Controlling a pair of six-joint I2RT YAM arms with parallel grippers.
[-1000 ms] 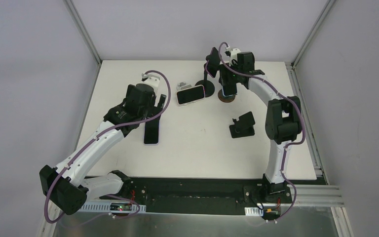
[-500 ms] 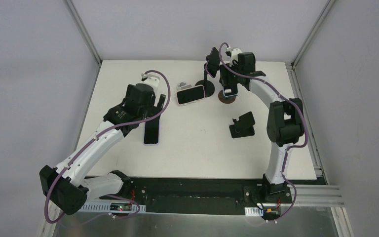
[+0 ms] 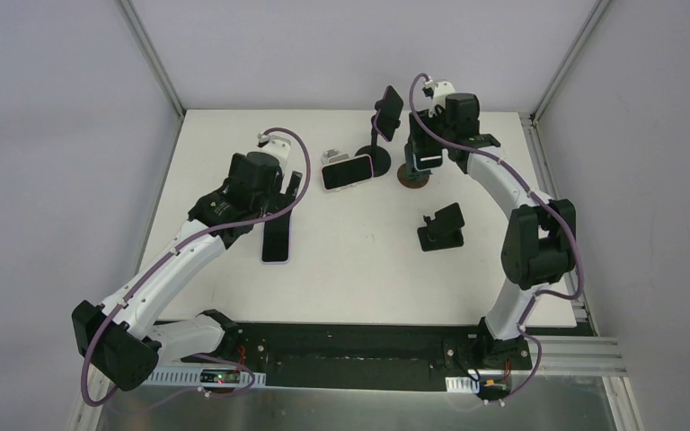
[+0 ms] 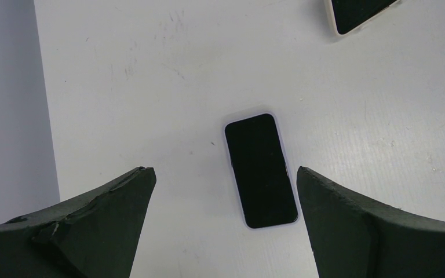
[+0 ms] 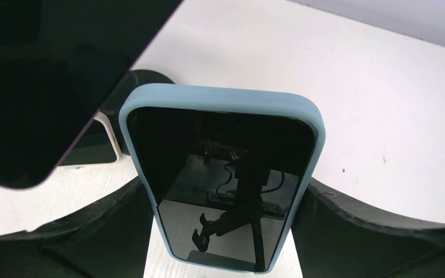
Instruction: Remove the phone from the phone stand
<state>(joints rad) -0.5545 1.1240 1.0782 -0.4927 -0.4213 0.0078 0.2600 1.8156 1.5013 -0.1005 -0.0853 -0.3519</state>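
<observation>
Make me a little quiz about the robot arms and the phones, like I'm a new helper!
1. True or false: the left gripper is open above a flat phone on the table.
2. What colour case is on the held phone in the right gripper? A pink, B blue, C green.
3. Fill in: the small black stand holds ___ phone.
Key: 1 true; 2 B; 3 no.
</observation>
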